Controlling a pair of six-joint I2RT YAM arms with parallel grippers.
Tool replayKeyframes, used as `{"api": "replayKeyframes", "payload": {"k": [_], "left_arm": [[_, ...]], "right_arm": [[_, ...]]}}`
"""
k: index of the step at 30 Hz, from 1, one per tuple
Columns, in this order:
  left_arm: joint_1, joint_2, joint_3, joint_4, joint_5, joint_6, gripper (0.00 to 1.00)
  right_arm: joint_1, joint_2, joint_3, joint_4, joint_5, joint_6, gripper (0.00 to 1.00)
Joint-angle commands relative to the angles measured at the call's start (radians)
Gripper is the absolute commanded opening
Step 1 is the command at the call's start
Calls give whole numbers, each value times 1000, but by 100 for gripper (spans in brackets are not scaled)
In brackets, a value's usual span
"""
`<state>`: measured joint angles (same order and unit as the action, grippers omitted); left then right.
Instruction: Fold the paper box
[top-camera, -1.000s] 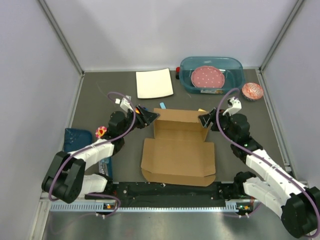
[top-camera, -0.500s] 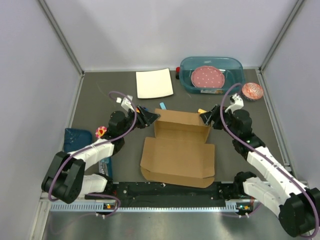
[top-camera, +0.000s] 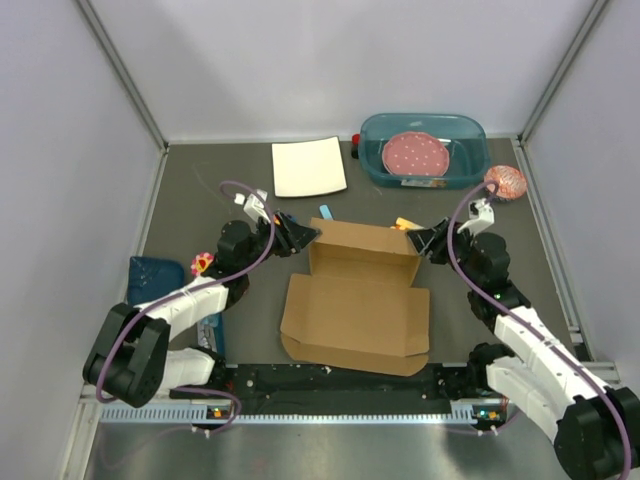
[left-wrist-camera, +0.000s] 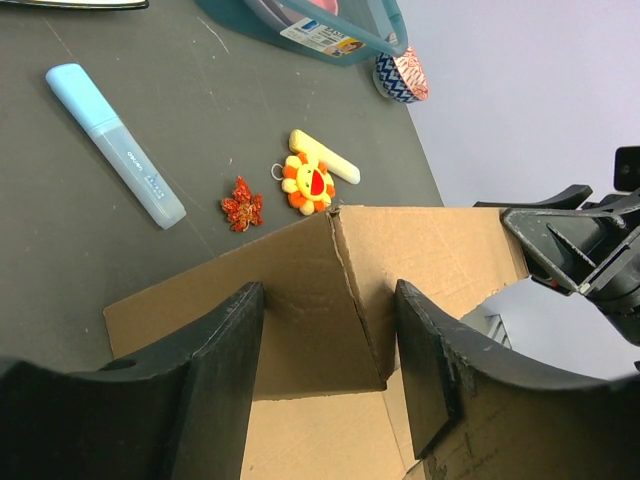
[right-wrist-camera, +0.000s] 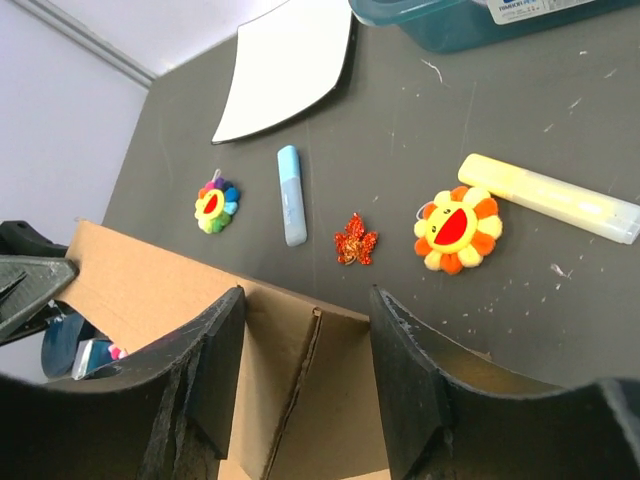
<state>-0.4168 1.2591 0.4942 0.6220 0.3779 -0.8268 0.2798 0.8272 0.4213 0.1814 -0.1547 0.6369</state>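
Overhead, the paper box (top-camera: 355, 300) lay half-formed between the two arms, its flat brown base spread toward their mounts and its back wall raised on the far side. The left gripper (left-wrist-camera: 328, 298) stood at the left end of that raised wall, jaws spread apart and unclenched. In its wrist view the box's upright corner crease rose in the gap between the two black fingers (left-wrist-camera: 215, 385), with cardboard showing on both sides of the fold. Whether either pad touched the board could not be told.

The right gripper (right-wrist-camera: 307, 300) mirrored it at the wall's right end, its jaws less than half open and closing. The box's other corner seam sat between those fingers (right-wrist-camera: 405, 375), slightly nearer the left one, and the wall's top edge ran away to the camera's left.

Beyond the left gripper's fingertips, past the box wall, small items lay on the dark table (top-camera: 190, 190): a pale blue marker (left-wrist-camera: 115, 145), a red leaf charm (left-wrist-camera: 241, 203), a smiling sunflower toy (left-wrist-camera: 308, 183) and, touching it, a yellow highlighter (left-wrist-camera: 325, 157). Farther off were a teal tub (top-camera: 372, 135) holding a pink plate (top-camera: 415, 154) and, just beside the tub, a patterned cupcake cup (top-camera: 505, 182).

Ahead of the right gripper, a rainbow flower toy (right-wrist-camera: 216, 205) lay near the blue marker, with a white square sheet (right-wrist-camera: 290, 65) just beyond both.
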Motion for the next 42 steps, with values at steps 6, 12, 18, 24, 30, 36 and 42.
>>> {"api": "replayKeyframes", "payload": {"k": [6,12,18,24,30,36,42], "left_arm": [[-7,25,-92,-8,18,25,49],[-11,63,-181,64,19,5,42],[-19,109,-229,114,23,-5,39],[-19,94,-241,127,23,-2,39],[-19,36,-164,39,39,-8,44],[-19,6,-102,-31,29,5,48],[-17,-1,-59,-76,30,14,68]], "right_arm": [[-5,-23,-168,-71,-3,32,47],[-5,-31,-234,-59,-16,61,46],[-5,-40,-233,-79,-32,64,46],[-4,-74,-213,-134,-63,63,50],[-5,-117,-49,-223,-25,84,73],[-5,-59,48,-200,-78,63,73],[-7,-28,-54,-157,-68,55,63]]}}
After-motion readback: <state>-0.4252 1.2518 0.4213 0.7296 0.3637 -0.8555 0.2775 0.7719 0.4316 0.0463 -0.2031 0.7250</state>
